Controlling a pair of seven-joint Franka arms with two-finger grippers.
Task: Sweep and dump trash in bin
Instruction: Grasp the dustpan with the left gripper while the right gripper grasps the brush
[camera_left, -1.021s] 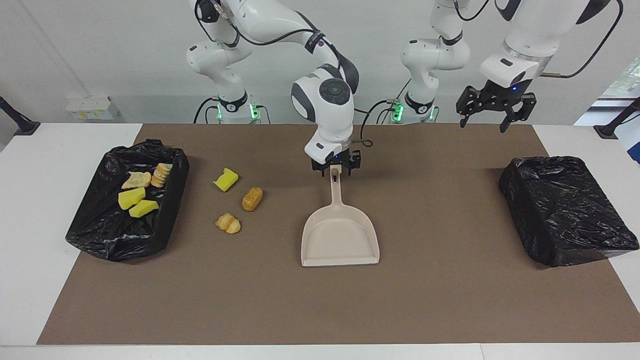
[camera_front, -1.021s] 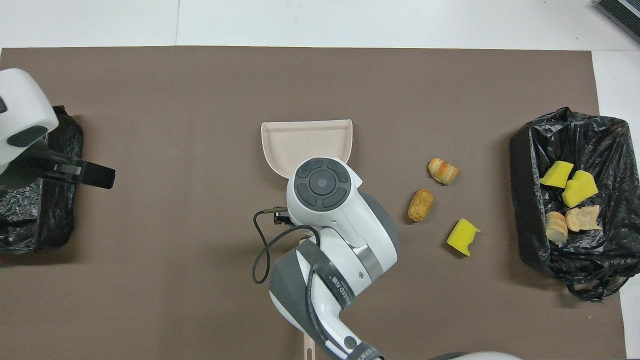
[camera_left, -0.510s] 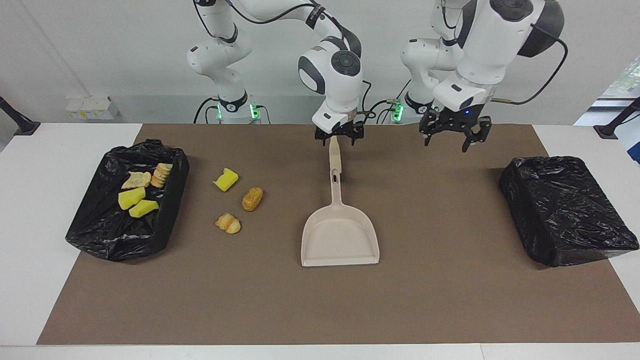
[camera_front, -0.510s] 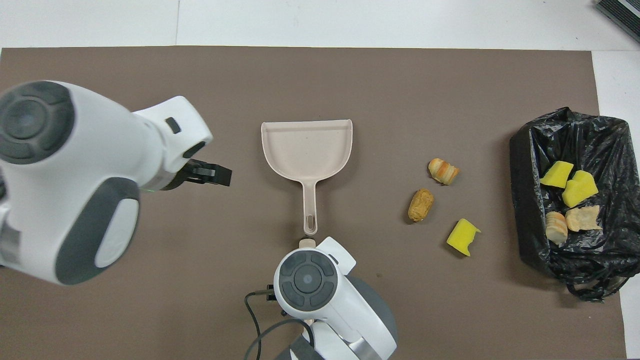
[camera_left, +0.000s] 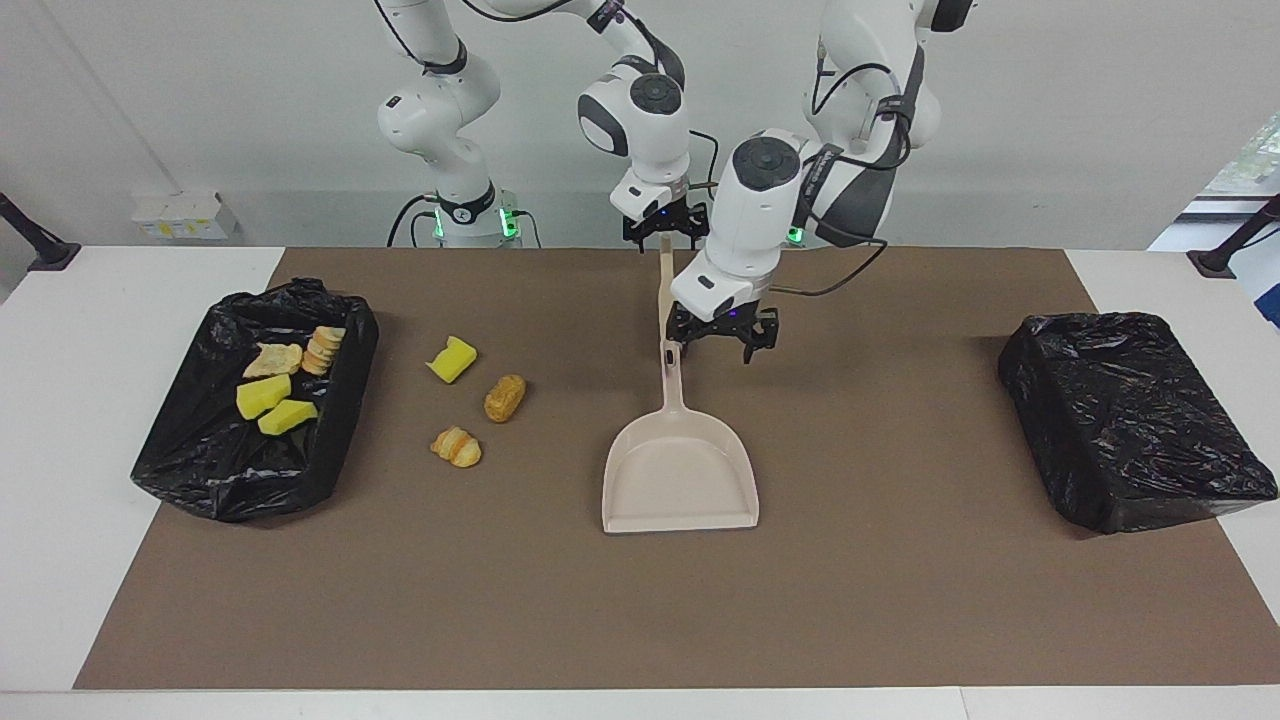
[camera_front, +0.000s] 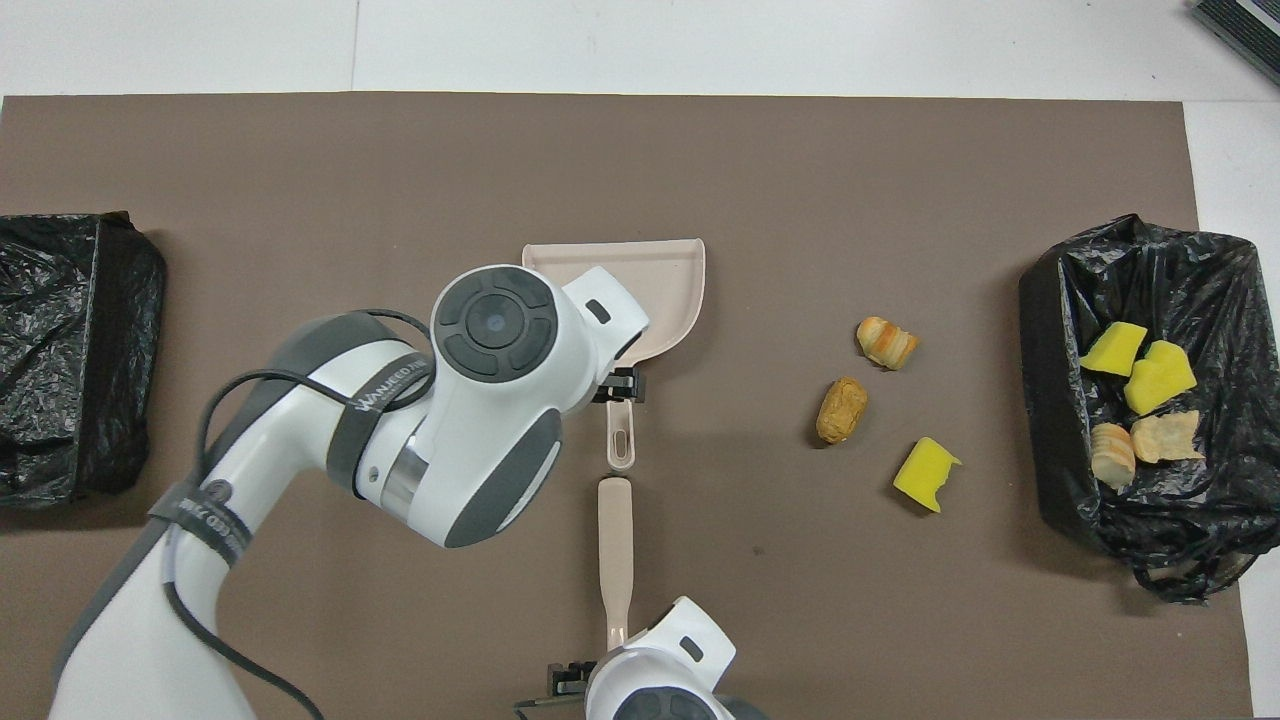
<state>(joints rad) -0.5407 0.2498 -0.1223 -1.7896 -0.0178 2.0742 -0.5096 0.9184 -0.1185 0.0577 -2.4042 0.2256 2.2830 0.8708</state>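
The beige dustpan (camera_left: 680, 480) lies flat on the tabletop (camera_left: 900, 600). The left gripper (camera_left: 722, 338) hangs open over its handle. The right gripper (camera_left: 664, 226) is open too, nearer the robots. Both views show a brush handle (camera_front: 615, 560) lying there. Three trash bits (camera_left: 478, 400) sit beside the dustpan, and four more are in the black bin (camera_left: 215, 475).

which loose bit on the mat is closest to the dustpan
The golden-brown bread roll, the middle of three loose pieces; the sponge chunk and pastry lie nearer the bin.
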